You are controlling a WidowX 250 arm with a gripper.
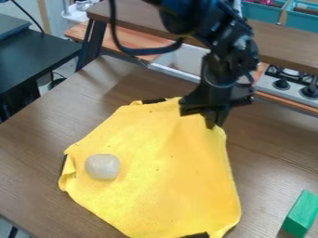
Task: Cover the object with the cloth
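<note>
The black gripper [212, 122] hangs down at the upper right corner of the yellow cloth [168, 172], its fingers together with the cloth's edge pinched at their tips. Soft folds run through the cloth below that corner. Most of the cloth lies spread on the table, with its left edge turned over a little. A whitish, rounded object [102, 167] rests on top of the cloth near its left side, uncovered and apart from the gripper.
A green block [301, 214] lies on the brown table [37, 153] at the lower right. Behind the table are a white sink [186, 60], a stove with dark knobs [281, 84] and a raised brown shelf [279, 44]. A black table [37, 56] stands at the left.
</note>
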